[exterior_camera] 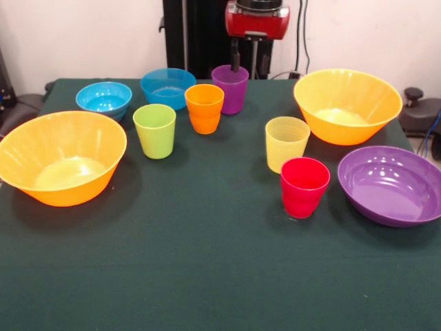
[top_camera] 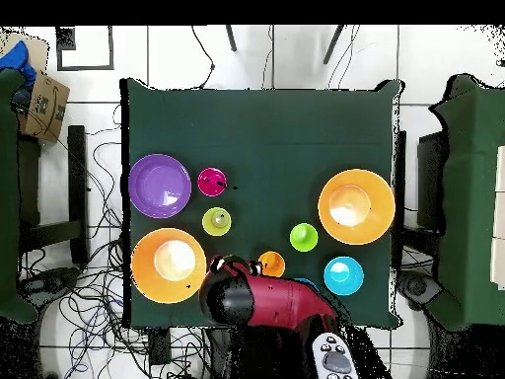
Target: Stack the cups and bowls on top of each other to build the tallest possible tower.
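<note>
All cups and bowls stand apart and upright on the green table; nothing is stacked. Back row: cyan bowl [exterior_camera: 103, 98] [top_camera: 343, 275], deeper blue bowl [exterior_camera: 168, 87], orange cup [exterior_camera: 204, 108] [top_camera: 271, 264], purple cup [exterior_camera: 230, 88]. Lime cup [exterior_camera: 154, 130] [top_camera: 304, 237], yellow cup [exterior_camera: 286, 143] [top_camera: 217, 221] and red cup [exterior_camera: 304, 186] [top_camera: 211, 182] stand mid-table. Large orange bowls sit left [exterior_camera: 60, 157] [top_camera: 356, 205] and right [exterior_camera: 347, 105] [top_camera: 170, 265]. The purple bowl [exterior_camera: 391, 185] [top_camera: 160, 185] is near the red cup. My gripper [exterior_camera: 249, 67] hangs open and empty just above the purple cup.
The red arm [top_camera: 266, 301] covers the purple cup and most of the deeper blue bowl in the overhead view. The black pedestal [exterior_camera: 200, 34] stands behind the table [exterior_camera: 207, 276]. Cables lie on the floor around it; a cardboard box [top_camera: 44, 104] sits off one corner.
</note>
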You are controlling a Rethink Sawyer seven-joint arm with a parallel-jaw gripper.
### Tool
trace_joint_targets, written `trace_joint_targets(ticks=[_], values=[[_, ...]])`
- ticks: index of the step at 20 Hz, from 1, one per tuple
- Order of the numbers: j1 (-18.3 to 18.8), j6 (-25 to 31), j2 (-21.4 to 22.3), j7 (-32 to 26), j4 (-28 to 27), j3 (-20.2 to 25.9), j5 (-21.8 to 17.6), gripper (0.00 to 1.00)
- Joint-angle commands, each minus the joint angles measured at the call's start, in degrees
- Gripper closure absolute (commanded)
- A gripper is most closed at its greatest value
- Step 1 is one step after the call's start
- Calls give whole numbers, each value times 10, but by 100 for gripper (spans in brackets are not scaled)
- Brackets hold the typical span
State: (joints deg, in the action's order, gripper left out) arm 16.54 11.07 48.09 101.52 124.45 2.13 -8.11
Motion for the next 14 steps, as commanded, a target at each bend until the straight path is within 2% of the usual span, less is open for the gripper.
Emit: trace_joint_targets(ticks=[1, 7, 14], values=[[40, -1, -1, -8, -12, 77, -56, 0], [50, -12, -25, -2, -32, 77, -81, 0], [55, -8, -34, 6, -43, 83, -93, 0]])
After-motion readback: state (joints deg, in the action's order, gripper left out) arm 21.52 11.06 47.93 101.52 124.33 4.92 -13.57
